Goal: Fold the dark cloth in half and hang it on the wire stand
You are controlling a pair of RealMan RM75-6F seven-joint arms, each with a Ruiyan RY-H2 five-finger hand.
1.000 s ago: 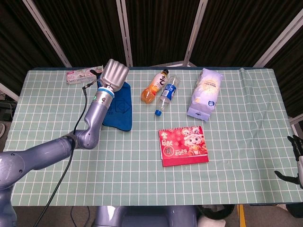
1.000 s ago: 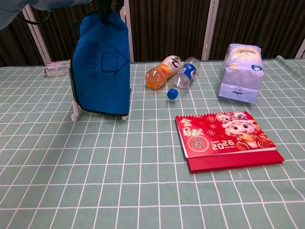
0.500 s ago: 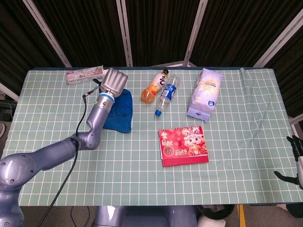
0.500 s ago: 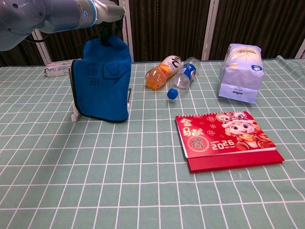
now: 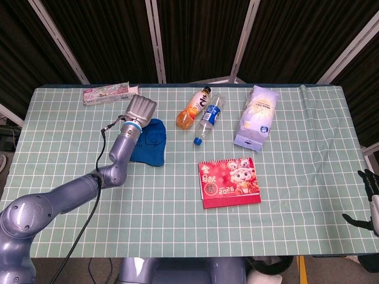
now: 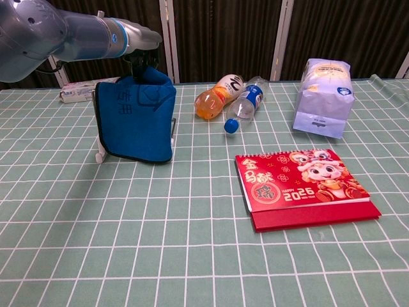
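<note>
Nearest, at the head view's lower right edge, the right hand (image 5: 368, 201) hangs off the table (image 5: 296, 195), holding nothing, fingers apart as far as shows. The calendar (image 6: 300, 185) lies right of centre in the chest view. At that view's left, the cloth (image 6: 137, 118) is draped over the stand (image 6: 101, 153), its long axis hanging downward. The left hand (image 6: 144, 54) is directly above the cloth's top fold, fingers clenched on it. Release likely comes next, with the left hand far nearer than the right. Farther back lie two bottles (image 6: 230, 99) and a bag (image 6: 323, 96).
</note>
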